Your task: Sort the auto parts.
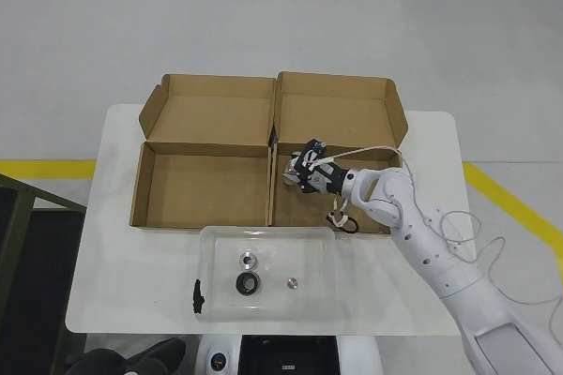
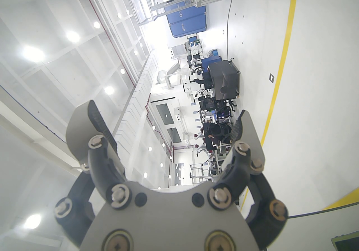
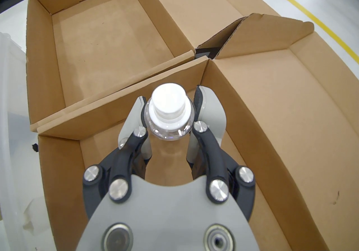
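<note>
In the top view the left box [image 1: 206, 192] and the right box [image 1: 375, 122] are plain brown cardboard on a white tabletop [image 1: 122, 234]. At lower centre, the clear tray [image 1: 263, 231] holds a black ring [image 1: 251, 283] and two silver parts, a larger silver part [image 1: 248, 260] and a smaller silver part [image 1: 292, 281]. The right hand [image 3: 169, 111] — grey plates, black links — grips a clear part [image 3: 168, 132] with a white cap. A yellow line [image 1: 38, 169] marks the pale grey floor [image 1: 263, 37].

A small clear round part [image 3: 169, 111] with a white stepped cap is clamped in the right pincer [image 3: 170, 99], inside the right cardboard box [image 1: 296, 211], close to the wall next to the left box [image 1: 206, 192]. Both boxes stand open, side by side. In the clear tray [image 1: 310, 300] just before them lie a silver disc [image 1: 249, 260], a black ring [image 1: 251, 284] and a small silver piece [image 1: 292, 281], each apart.
</note>
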`<action>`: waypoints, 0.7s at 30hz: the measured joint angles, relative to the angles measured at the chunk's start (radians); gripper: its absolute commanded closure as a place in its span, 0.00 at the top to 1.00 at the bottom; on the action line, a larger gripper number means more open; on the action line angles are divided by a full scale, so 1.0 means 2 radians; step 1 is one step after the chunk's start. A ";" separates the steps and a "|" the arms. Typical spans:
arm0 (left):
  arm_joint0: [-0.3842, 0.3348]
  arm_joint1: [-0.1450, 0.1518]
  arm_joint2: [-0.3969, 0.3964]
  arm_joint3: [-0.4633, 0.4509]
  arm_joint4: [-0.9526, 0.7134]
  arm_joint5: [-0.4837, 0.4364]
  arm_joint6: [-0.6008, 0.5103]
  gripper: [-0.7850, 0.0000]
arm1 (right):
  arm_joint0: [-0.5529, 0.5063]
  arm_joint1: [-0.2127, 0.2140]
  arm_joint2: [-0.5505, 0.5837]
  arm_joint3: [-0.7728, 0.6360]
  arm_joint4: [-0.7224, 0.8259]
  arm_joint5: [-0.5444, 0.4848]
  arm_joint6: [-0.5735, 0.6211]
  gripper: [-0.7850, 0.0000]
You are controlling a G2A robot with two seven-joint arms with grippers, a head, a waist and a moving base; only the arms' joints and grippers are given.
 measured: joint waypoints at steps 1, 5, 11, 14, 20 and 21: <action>0.000 0.000 0.000 0.000 0.000 0.000 0.000 1.00 | 0.002 -0.001 -0.001 0.000 -0.002 0.001 -0.001 0.56; 0.000 0.000 0.000 0.000 0.000 0.000 0.000 1.00 | -0.001 -0.001 0.004 -0.010 -0.002 0.005 -0.005 0.99; 0.000 0.000 0.000 0.000 0.000 0.000 0.000 1.00 | -0.015 0.005 0.019 -0.049 -0.003 -0.010 0.008 1.00; 0.000 0.000 0.000 0.000 0.000 0.000 0.000 1.00 | -0.026 0.009 0.031 -0.076 -0.007 -0.015 0.011 1.00; 0.000 0.000 0.000 0.000 0.000 0.000 0.000 1.00 | -0.054 0.019 0.056 -0.147 -0.023 -0.034 0.029 1.00; 0.000 0.000 0.000 0.000 0.000 0.000 0.000 1.00 | -0.058 0.020 0.060 -0.158 -0.025 -0.037 0.034 1.00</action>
